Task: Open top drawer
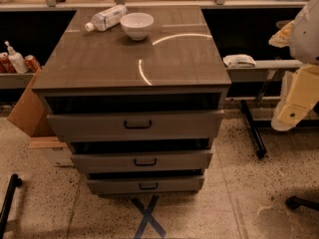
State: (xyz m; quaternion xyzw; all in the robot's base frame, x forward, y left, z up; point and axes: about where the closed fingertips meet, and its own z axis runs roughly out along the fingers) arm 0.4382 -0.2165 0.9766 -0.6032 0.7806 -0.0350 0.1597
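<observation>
The top drawer (89, 126) is the widest grey-brown front of the cabinet, with a small dark pull handle (137, 125) at its centre. A dark gap shows between its front and the cabinet top (164, 59). My arm hangs at the right edge of the view, white above and cream below. The gripper (285, 122) is at its lower end, well to the right of the cabinet and higher than the cabinet top. It touches nothing.
Two narrower drawer fronts (142, 161) (145, 185) sit below. A white bowl (137, 25) and a lying plastic bottle (105, 18) rest on the cabinet top. A cardboard box (27, 108) stands at the left, dark table legs (253, 128) at the right, and a blue tape X (148, 217) marks the floor.
</observation>
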